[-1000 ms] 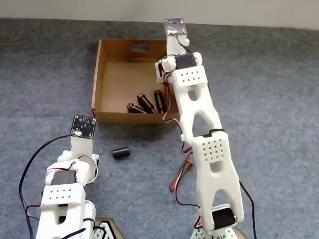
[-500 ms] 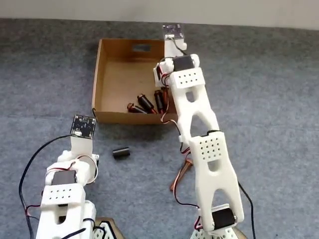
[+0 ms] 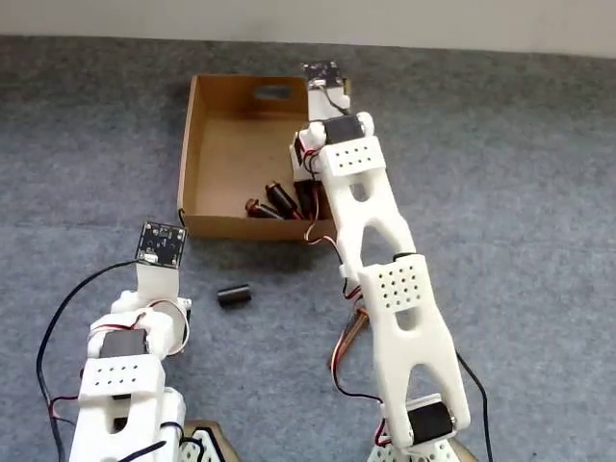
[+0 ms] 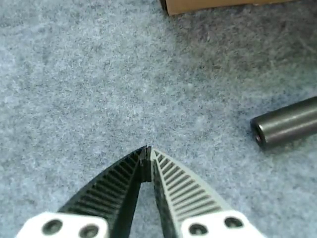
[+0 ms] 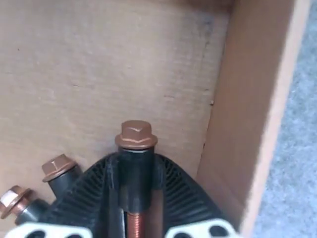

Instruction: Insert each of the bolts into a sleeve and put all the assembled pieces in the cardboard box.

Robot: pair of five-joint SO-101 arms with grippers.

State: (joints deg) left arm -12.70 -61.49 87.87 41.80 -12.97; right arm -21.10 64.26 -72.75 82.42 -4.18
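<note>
From the high view, a cardboard box (image 3: 186,154) sits on the grey carpeted worktop (image 3: 500,192). Assembled pieces (image 3: 280,197), dark with copper-coloured heads, lie inside near its front wall. The right arm (image 3: 361,221) stretches over the box's right side and hides part of the piece nearest to it. A loose sleeve (image 3: 234,295) lies on its side on the worktop, in front of the box and apart from it. The left arm (image 3: 135,346) is near that sleeve, not touching it. Each wrist carries a small circuit board (image 3: 162,244); any marks on them are too small to read.

In the left wrist view, the left jaws are closed tip to tip and hold nothing, low over the carpet. The loose sleeve (image 4: 285,129) lies off to one side with its open end showing. A corner of the box (image 4: 213,5) is farther off.

In the right wrist view, the right jaws are clamped on a held sleeve (image 5: 134,173) with a bolt (image 5: 136,135) through it. The bolt's copper head sticks out past the jaw tips and its thread shows between the jaws. This piece is inside the box, close to a side wall (image 5: 252,109). Two more assembled pieces (image 5: 59,171) lie just beside the jaws on the box floor.
</note>
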